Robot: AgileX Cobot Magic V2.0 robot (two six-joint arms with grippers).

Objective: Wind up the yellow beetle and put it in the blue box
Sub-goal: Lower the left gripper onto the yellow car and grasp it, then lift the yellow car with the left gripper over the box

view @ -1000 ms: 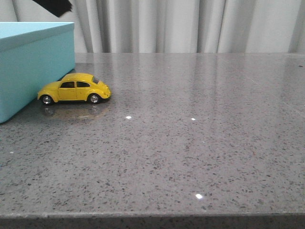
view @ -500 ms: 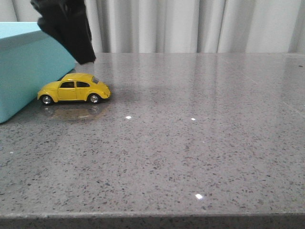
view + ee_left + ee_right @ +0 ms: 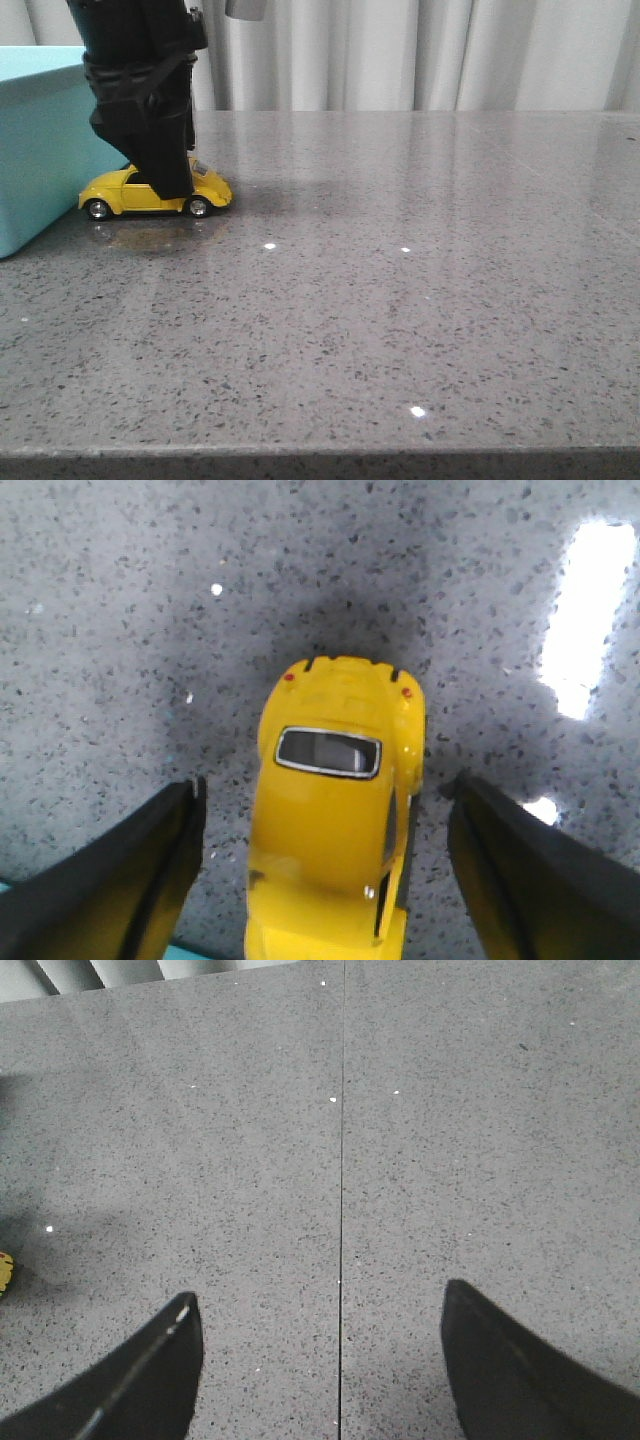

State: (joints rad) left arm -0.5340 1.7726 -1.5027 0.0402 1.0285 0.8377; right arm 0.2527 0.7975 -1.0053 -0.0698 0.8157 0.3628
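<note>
The yellow beetle [image 3: 112, 193] stands on its wheels on the grey table, close beside the blue box [image 3: 40, 150] at the far left. My left gripper [image 3: 168, 180] has come down over the car and hides its middle in the front view. In the left wrist view the yellow beetle [image 3: 335, 810] lies between the fingers of my left gripper [image 3: 328, 783], which is open, with a gap on each side of the car. My right gripper [image 3: 320, 1295] is open over bare table and does not show in the front view.
The speckled grey table [image 3: 400, 300] stretches to the right of the car, with its front edge [image 3: 320, 452] near the camera. A pale curtain [image 3: 400, 50] hangs behind. A thin seam [image 3: 342, 1160] runs through the tabletop under my right gripper.
My left arm has come down from the upper left until its fingers straddle the beetle. The beetle and the box have not moved.
</note>
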